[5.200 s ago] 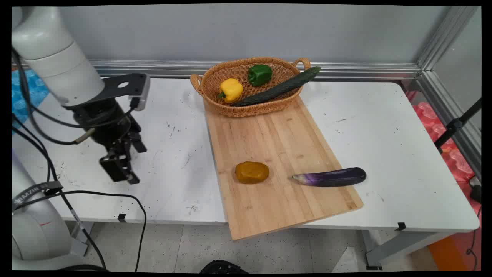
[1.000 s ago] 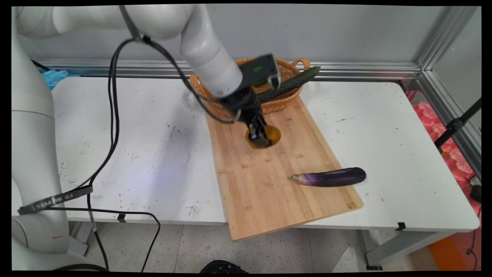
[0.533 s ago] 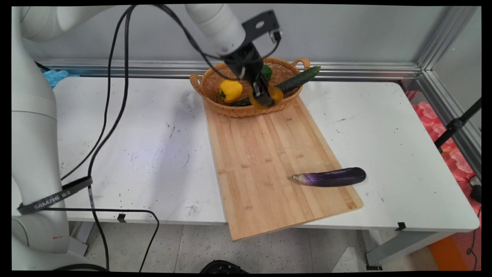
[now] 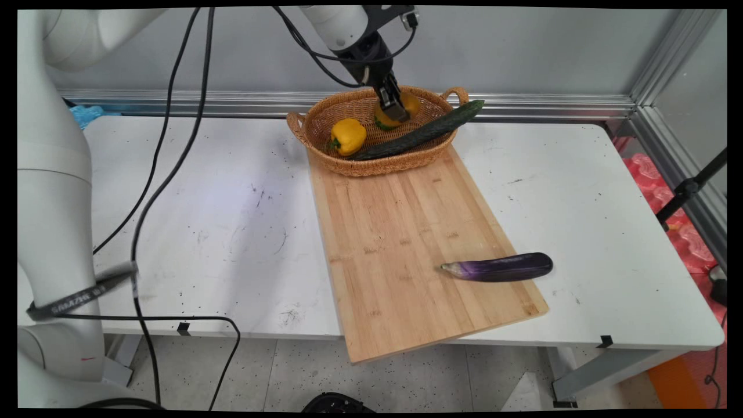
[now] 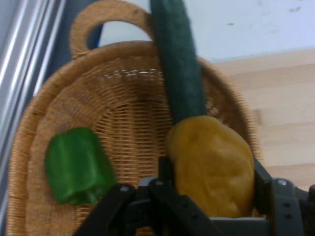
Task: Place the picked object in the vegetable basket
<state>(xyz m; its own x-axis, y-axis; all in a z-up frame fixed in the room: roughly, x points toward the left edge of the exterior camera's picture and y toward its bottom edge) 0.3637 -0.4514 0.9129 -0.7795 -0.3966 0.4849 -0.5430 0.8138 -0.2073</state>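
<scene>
My gripper (image 4: 396,110) (image 5: 211,177) is shut on a yellow-brown potato (image 4: 406,107) (image 5: 212,165) and holds it in the air over the wicker basket (image 4: 325,116) (image 5: 123,113). Inside the basket lie a yellow pepper (image 4: 348,136), a green pepper (image 5: 78,166) and a long cucumber (image 4: 424,131) (image 5: 178,64) whose end sticks out over the right rim. In the main view the potato and gripper hide most of the green pepper. The hand view shows the potato just above the cucumber's near end.
The basket stands at the far end of a wooden cutting board (image 4: 418,244). A purple eggplant (image 4: 499,267) lies at the board's near right edge. Black cables (image 4: 168,151) hang from the arm over the table's left half. A metal rail (image 4: 522,105) runs along the back.
The gripper picked the potato up off the board's near part, carried it up and back along the board, and now holds it over the basket.
</scene>
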